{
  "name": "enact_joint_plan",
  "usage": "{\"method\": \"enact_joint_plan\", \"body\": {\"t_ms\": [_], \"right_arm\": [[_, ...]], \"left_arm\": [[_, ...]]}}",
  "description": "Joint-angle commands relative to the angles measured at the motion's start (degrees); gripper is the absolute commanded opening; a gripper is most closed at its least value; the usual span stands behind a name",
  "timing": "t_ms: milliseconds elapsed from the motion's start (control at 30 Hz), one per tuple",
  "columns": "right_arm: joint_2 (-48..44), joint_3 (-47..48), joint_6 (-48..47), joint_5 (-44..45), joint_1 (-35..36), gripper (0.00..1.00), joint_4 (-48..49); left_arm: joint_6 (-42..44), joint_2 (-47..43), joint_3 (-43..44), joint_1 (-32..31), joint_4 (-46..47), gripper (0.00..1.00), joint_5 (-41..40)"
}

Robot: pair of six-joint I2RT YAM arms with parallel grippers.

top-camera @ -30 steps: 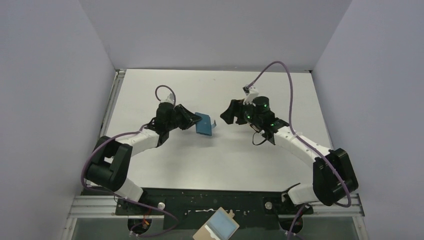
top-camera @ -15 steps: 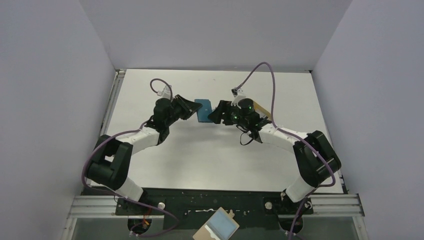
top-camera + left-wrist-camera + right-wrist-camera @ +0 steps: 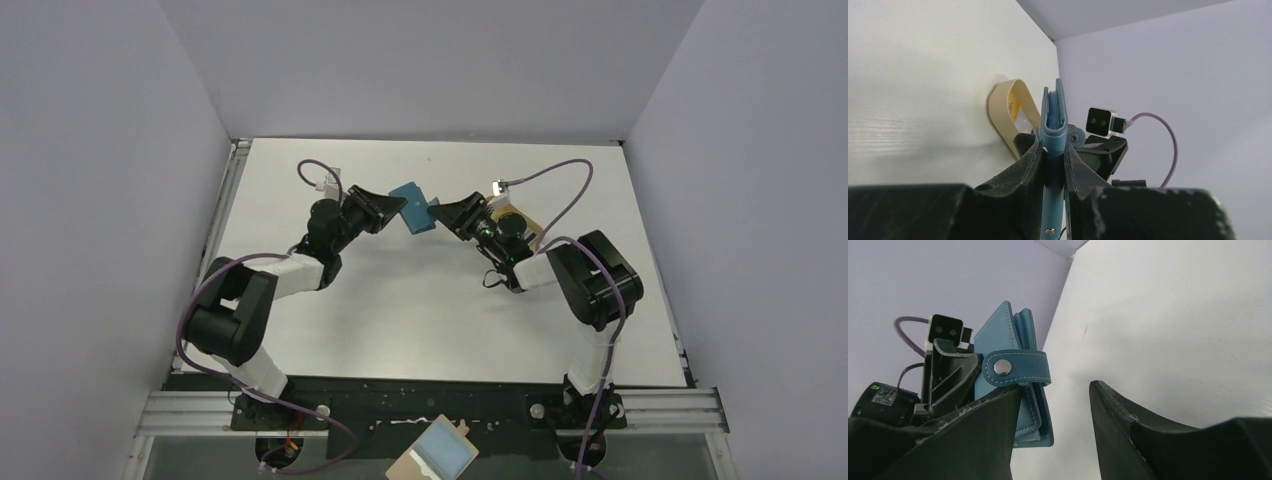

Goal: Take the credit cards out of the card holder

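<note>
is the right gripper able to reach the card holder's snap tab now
Probably yes: the left gripper holds the card holder up, its snap tab beside the open right gripper, nothing between.

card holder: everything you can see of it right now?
The card holder is a small teal-blue wallet, leather-like with pale stitching, folded shut. Its snap tab sticks out toward the right gripper, unfastened. The left gripper clamps one end, holding it edge-on between the two arms, over the far middle of the table. The right gripper stands open at the tab side, not closed on it. No cards stick out.
</note>
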Motion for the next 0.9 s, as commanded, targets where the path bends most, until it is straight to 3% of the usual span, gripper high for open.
{"method": "enact_joint_plan", "body": {"t_ms": [0,333,500,800,867], "right_arm": [[1.7,2.3,5.2,2.5,-0.7,0.52,13.5],[5.5,5.0,10.7,2.4,-1.5,0.52,20.1],[5.6,6.4,10.9,2.1,-1.2,0.45,19.3],[5.6,7.6,11.3,1.6,-1.0,0.2,18.5],[5.4,7.6,11.3,1.3,-1.1,0.09,18.4]], "left_arm": [[-4.6,-0.1,1.0,-0.5,14.7,0.0,5.8],[-6.2,1.8,0.4,-0.1,19.1,0.0,6.4],[-6.2,2.3,0.5,-0.1,19.8,0.0,6.6],[-5.8,2.7,0.9,-0.1,20.3,0.0,7.3],[-5.4,2.6,1.1,-0.1,19.7,0.0,7.7]]}}
